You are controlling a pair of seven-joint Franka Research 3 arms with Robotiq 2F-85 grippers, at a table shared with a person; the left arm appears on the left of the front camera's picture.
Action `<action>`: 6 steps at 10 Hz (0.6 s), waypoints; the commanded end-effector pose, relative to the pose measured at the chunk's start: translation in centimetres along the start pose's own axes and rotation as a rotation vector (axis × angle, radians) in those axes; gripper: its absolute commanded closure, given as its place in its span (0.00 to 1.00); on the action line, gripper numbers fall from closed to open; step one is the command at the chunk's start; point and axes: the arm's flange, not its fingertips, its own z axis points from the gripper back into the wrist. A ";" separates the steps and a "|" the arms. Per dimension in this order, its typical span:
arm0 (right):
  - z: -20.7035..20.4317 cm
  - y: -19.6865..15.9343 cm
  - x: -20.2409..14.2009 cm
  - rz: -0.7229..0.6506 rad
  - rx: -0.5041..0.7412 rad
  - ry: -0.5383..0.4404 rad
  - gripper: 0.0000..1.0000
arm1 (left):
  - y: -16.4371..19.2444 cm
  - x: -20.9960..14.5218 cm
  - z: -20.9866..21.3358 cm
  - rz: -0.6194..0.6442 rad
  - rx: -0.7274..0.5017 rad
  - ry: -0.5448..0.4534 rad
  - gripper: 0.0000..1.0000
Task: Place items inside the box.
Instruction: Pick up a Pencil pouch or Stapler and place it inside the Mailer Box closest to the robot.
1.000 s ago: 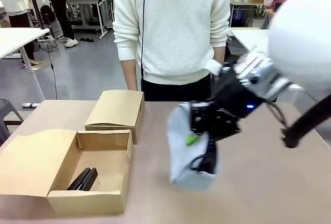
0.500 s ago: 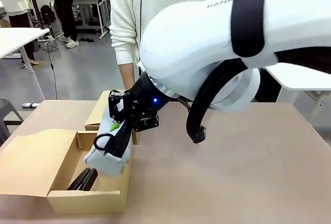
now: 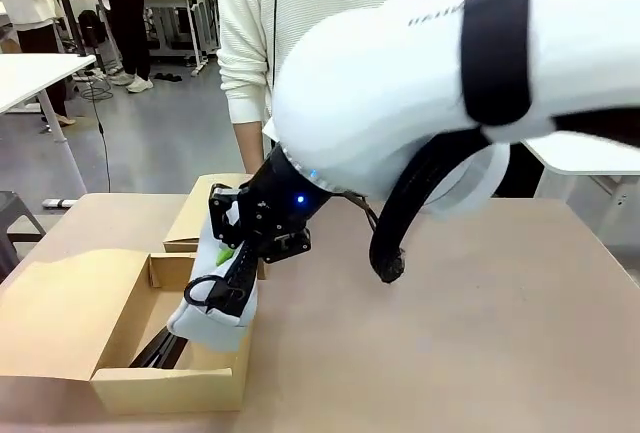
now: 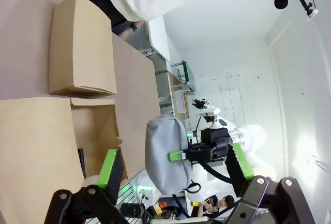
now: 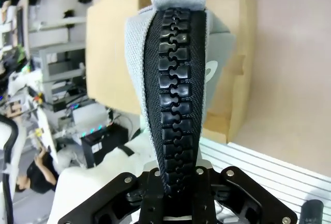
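At lower left of the front view, my right gripper [image 3: 232, 253] pinches the grey-blue zip pouch [image 3: 215, 321] over the open box [image 3: 170, 390]; my left gripper [image 4: 175, 164] stands spread.

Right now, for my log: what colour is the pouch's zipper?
Black zipper; clearest in right wrist view.

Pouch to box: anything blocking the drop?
Nothing visible blocks it. The grey-blue zip pouch hangs low over the open box, near its right wall. A black stapler lies on the box floor, partly hidden by the pouch, so the pouch may land on it.
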 end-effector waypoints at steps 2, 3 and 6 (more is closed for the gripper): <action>-4.0 6.1 1.9 -0.073 -0.132 -0.090 0.92 | -0.1 -0.1 0.0 -0.016 -0.024 -0.010 0.00; -5.3 7.0 2.6 -0.069 -0.154 -0.060 0.92 | -0.1 -0.1 0.0 -0.016 -0.024 -0.010 0.00; -9.6 9.0 3.9 -0.013 -0.275 -0.055 0.92 | -0.1 -0.1 0.0 -0.016 -0.024 -0.010 0.00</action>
